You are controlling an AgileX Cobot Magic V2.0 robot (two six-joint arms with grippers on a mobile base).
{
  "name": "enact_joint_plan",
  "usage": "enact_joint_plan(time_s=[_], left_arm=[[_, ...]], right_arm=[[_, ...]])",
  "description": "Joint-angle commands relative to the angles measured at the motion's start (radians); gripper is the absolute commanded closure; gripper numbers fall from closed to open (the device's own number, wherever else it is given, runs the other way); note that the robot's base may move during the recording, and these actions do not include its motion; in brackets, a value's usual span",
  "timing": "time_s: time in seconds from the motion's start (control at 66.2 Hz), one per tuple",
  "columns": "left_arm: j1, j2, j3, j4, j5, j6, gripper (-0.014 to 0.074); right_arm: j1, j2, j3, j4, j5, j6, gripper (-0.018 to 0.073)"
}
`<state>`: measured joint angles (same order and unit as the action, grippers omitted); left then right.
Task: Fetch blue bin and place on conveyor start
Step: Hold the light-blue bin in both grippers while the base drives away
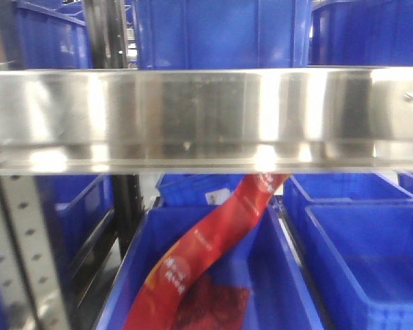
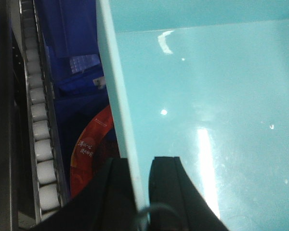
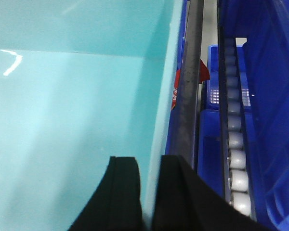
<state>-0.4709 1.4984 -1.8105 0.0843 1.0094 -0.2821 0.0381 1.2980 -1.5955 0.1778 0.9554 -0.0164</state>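
The blue bin (image 2: 216, 120) fills the right of the left wrist view as a smooth turquoise inside. My left gripper (image 2: 142, 166) straddles its pale left rim, one black finger outside and one inside, shut on the wall. In the right wrist view the same blue bin (image 3: 62, 120) fills the left side. My right gripper (image 3: 150, 163) is shut on its right wall in the same way. The front view shows neither the bin nor the grippers. The conveyor start is out of view.
A shiny steel shelf rail (image 1: 206, 110) crosses the front view, with dark blue ribbed bins (image 1: 358, 261) above and below it. A red printed strip (image 1: 206, 247) lies in one lower bin. White roller tracks (image 2: 38, 144) (image 3: 236, 144) run beside the turquoise bin, and a dark post (image 3: 188, 96) stands close to its right wall.
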Motion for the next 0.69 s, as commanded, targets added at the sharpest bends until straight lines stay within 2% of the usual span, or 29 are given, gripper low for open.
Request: enact_joint_plan(time_s=[0.0, 0.196, 0.68], left_arm=[[-0.004, -0.015, -0.010, 0.011, -0.089, 0.016, 0.0708], [-0.004, -0.015, -0.010, 0.020, -0.201, 0.016, 0.0708], [-0.004, -0.015, -0.010, 0.020, -0.301, 0.016, 0.0708]], right_arm=[[-0.003, -0.012, -0.009, -0.014, -0.055, -0.019, 0.0711], [-0.003, -0.012, -0.009, -0.014, -0.079, -0.019, 0.0711], [-0.003, -0.012, -0.009, -0.014, -0.118, -0.019, 0.0711]])
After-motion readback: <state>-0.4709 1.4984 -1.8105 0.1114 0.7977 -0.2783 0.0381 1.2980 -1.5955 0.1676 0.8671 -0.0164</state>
